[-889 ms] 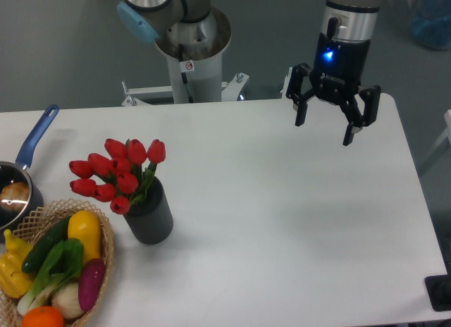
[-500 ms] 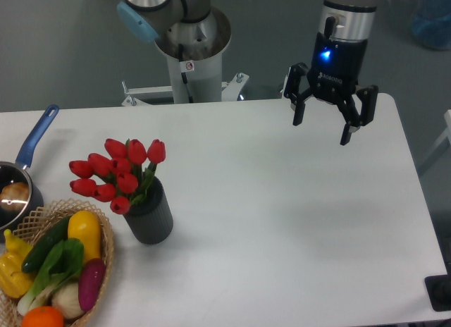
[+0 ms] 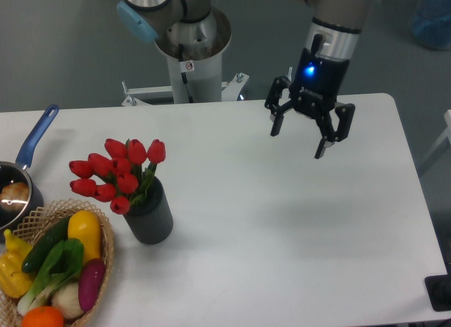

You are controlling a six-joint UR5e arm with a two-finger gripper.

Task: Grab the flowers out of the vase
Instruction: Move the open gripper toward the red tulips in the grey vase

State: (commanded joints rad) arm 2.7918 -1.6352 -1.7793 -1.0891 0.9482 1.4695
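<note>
Camera view: pincer (image 3: 297, 141) hangs over the bench (image 3: 282, 221) in the upper right of centre, fingers spread wide, holding nothing. Flowers (image 3: 118, 173) stand in the vase (image 3: 151, 216) at lower left, well apart from it. Basket (image 3: 106, 256) just left of vase.

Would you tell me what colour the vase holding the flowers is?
Dark grey, finely ribbed; the vase shows clearly in the fixed camera view.

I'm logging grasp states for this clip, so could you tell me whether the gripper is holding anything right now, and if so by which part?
Nothing is held. The gripper hangs open and empty above the table, well apart from the flowers standing in the vase.
</note>
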